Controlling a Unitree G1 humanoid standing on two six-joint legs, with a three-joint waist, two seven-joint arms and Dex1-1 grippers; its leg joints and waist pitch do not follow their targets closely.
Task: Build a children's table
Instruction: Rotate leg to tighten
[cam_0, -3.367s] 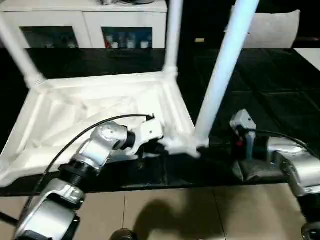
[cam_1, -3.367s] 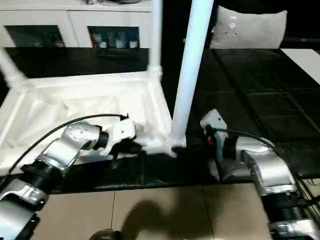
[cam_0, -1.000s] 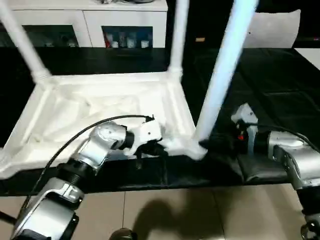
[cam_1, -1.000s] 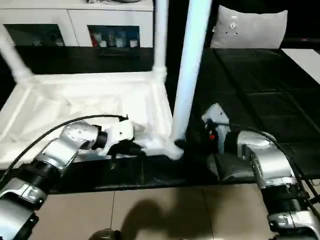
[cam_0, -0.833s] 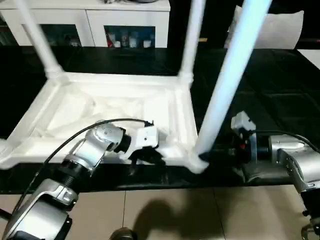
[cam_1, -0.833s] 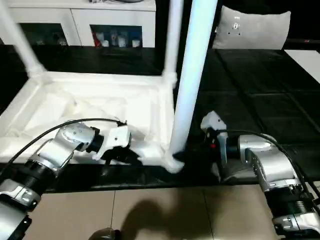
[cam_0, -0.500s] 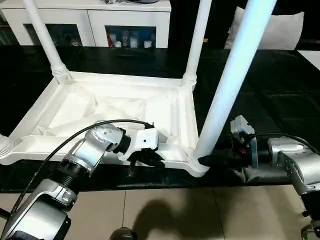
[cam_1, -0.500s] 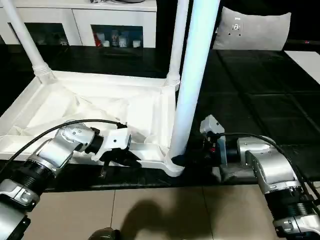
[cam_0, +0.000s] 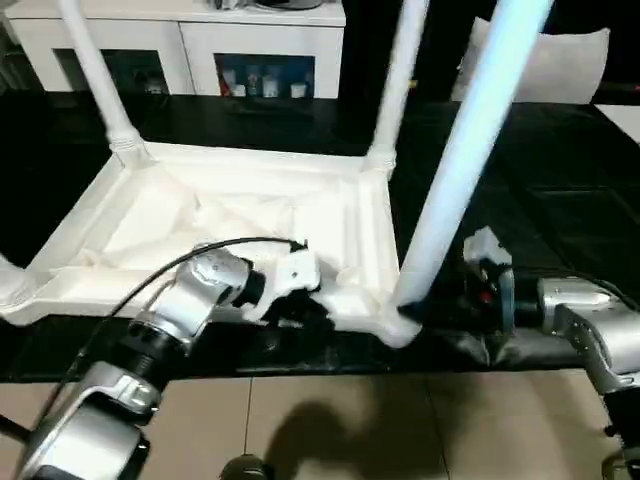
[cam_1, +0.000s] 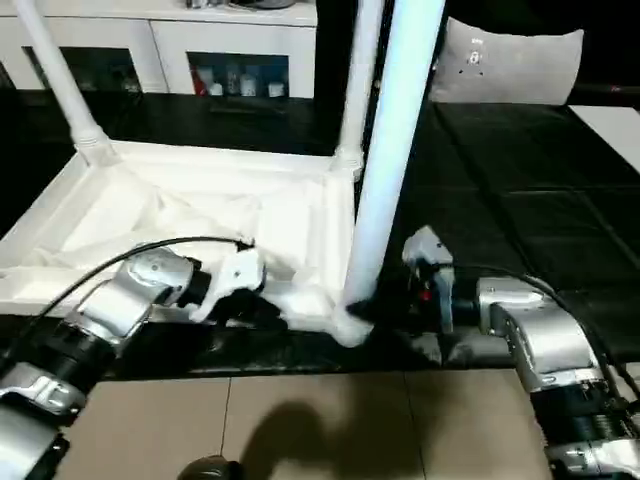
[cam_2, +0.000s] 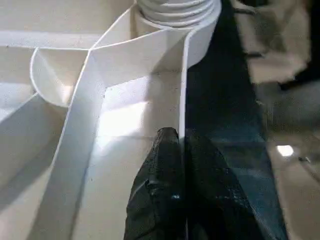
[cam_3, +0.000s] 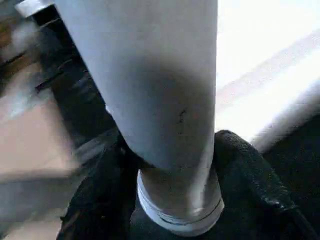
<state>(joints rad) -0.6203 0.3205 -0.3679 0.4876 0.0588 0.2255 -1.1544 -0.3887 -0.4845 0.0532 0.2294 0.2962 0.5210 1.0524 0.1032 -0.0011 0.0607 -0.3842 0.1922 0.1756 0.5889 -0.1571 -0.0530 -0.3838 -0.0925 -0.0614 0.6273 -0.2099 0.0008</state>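
The left hand (cam_2: 180, 145) is closed thin on the upright rim wall of the children's table (cam_0: 250, 215), one finger on each face of the wall, close to the near corner socket (cam_0: 395, 325). The right hand (cam_3: 170, 165) stands at the base of the nearest leg (cam_0: 465, 150); its two fingers (cam_3: 250, 165) sit on either side of the leg's lower end, just above the threaded collar, at about the leg's width, and they press on it. The table lies upside down on the black worktop (cam_0: 560, 200), ribbed underside up, near the front edge, with a tiled floor (cam_0: 350, 420) below. Three legs rise from corner sockets: the nearest one at the right hand, one at the far right corner (cam_0: 400, 80) and one at the far left corner (cam_0: 95, 70). A rounded white end (cam_0: 12, 290) shows at the near left corner; whether that is a fourth leg or an empty socket cannot be told. Judged from this, assembly is well advanced: the far legs appear seated, the nearest leg is probably being turned home, and the near left corner, final tightening and turning the table upright remain. A white cabinet (cam_0: 200, 40) stands behind.
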